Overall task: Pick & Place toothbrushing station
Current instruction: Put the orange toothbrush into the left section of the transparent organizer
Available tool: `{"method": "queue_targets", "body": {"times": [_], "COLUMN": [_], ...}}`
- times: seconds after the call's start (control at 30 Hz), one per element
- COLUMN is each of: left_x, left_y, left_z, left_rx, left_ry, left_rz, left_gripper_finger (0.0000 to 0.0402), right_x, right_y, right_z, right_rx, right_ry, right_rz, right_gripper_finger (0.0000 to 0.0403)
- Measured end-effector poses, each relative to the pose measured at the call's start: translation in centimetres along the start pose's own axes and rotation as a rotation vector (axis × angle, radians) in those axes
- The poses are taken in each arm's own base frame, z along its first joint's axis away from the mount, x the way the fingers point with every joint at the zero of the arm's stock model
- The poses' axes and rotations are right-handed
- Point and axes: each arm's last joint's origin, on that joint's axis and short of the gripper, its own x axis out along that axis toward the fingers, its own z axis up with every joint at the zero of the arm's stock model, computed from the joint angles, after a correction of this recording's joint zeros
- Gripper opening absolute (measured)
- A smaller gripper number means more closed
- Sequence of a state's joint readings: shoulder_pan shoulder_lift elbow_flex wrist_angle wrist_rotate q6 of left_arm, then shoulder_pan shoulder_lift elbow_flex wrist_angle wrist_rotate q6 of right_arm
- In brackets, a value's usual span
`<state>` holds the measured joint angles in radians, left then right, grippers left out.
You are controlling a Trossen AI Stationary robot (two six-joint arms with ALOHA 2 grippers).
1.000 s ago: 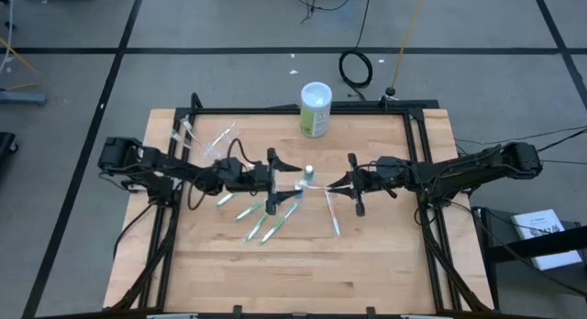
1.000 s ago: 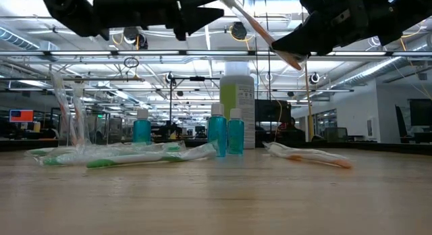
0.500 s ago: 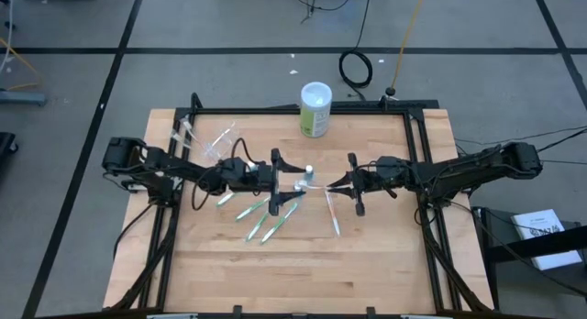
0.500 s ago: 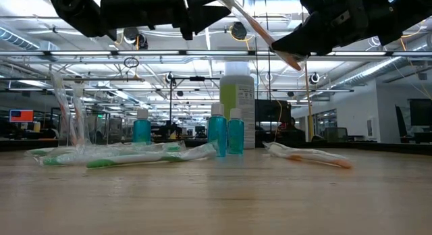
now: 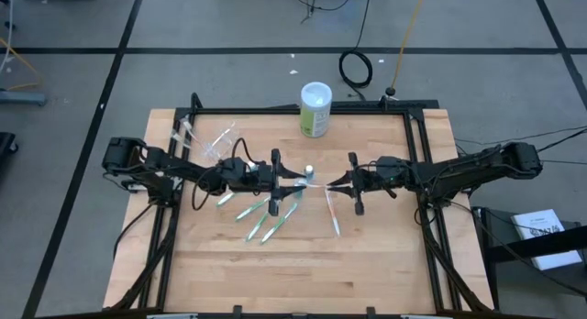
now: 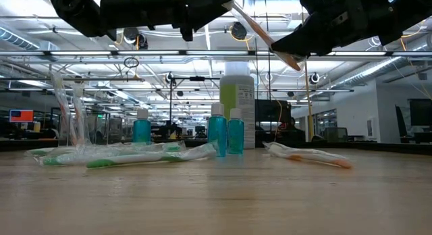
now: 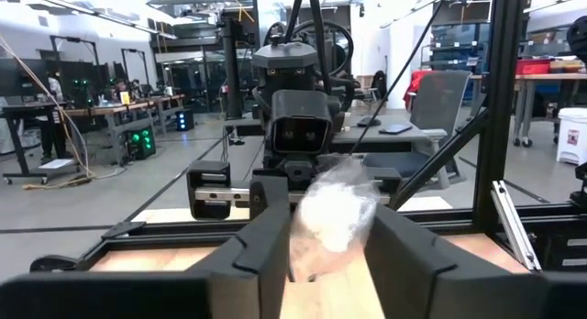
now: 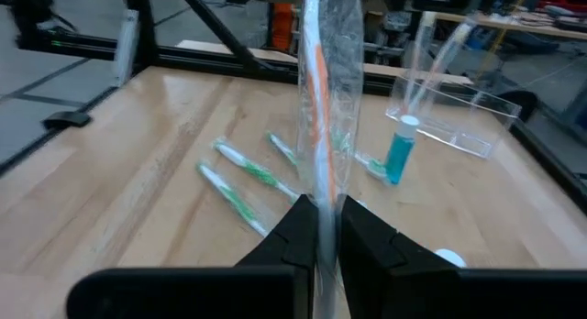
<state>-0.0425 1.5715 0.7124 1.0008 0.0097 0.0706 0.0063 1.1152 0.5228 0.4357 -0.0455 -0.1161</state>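
Above the middle of the wooden surface, seen from overhead, the left tool and the right tool meet tip to tip, the right one pinching a wrapped orange toothbrush held out sloping upward, apparently for a handover; green toothbrushes lie loose below them and the clear holder sits near the far left corner. At surface height, teal tubes stand upright before the green-and-white canister, clear of the arms overhead. Past the left wrist, its fingers flank the crinkled wrapper end, narrowed around it, though contact is unclear. Past the right wrist, pressed-together fingers clamp the brush.
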Motion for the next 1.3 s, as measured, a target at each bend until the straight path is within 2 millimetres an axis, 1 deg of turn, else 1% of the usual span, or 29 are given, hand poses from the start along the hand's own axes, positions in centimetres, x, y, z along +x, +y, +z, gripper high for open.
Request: {"method": "queue_targets", "body": {"times": [0.1, 0.27, 0.47, 0.53, 0.67, 0.73, 0.83, 0.93, 1.0, 1.13, 1.3], "left_x": [0.0, 0.0, 0.0, 0.0, -0.1, -0.3, -0.7, -1.5, -2.3, -4.2, -6.9], "left_y": [0.0, 0.0, 0.0, 0.0, 0.0, 0.1, 0.2, 0.4, 0.6, 1.0, 1.2], "left_z": [0.0, 0.0, 0.0, 0.0, 0.3, 0.9, 1.9, 3.0, 3.9, 5.4, 7.6], "left_rx": [0.000, 0.000, 0.003, 0.003, -0.014, -0.022, -0.024, -0.023, -0.026, -0.064, -0.070], "left_ry": [0.001, 0.000, 0.000, 0.001, -0.004, -0.026, -0.025, 0.009, 0.055, 0.131, 0.167], "left_rz": [0.002, 0.001, 0.000, 0.002, 0.009, 0.012, 0.017, 0.073, 0.135, 0.240, 0.388], "left_gripper_finger": [0.0112, 0.0085, 0.0053, 0.0041, 0.0023, 0.0019, 0.0021, 0.0026, 0.0025, 0.0017, 0.0020], "right_x": [0.0, 0.0, 0.0, 0.0, -0.2, -0.3, -0.9, -1.9, -2.6, -3.7, -4.5], "right_y": [-0.1, 0.0, 0.0, -0.1, -0.1, -0.2, -0.4, -0.7, -0.8, -0.8, -0.8], "right_z": [-0.1, -0.1, -0.1, -0.1, -0.4, -0.6, -0.6, -0.4, -0.2, 0.2, 0.2], "right_rx": [0.000, 0.002, 0.003, 0.004, 0.025, 0.027, 0.069, 0.094, 0.094, 0.112, 0.115], "right_ry": [0.010, 0.008, 0.009, 0.013, 0.058, 0.090, 0.112, 0.129, 0.134, 0.126, 0.141], "right_rz": [-0.024, -0.018, -0.018, -0.020, -0.045, -0.079, -0.179, -0.277, -0.311, -0.330, -0.330], "right_gripper_finger": [0.0019, 0.0031, 0.0033, 0.0042, 0.0084, 0.0115, 0.0166, 0.0213, 0.0238, 0.0267, 0.0276]}}
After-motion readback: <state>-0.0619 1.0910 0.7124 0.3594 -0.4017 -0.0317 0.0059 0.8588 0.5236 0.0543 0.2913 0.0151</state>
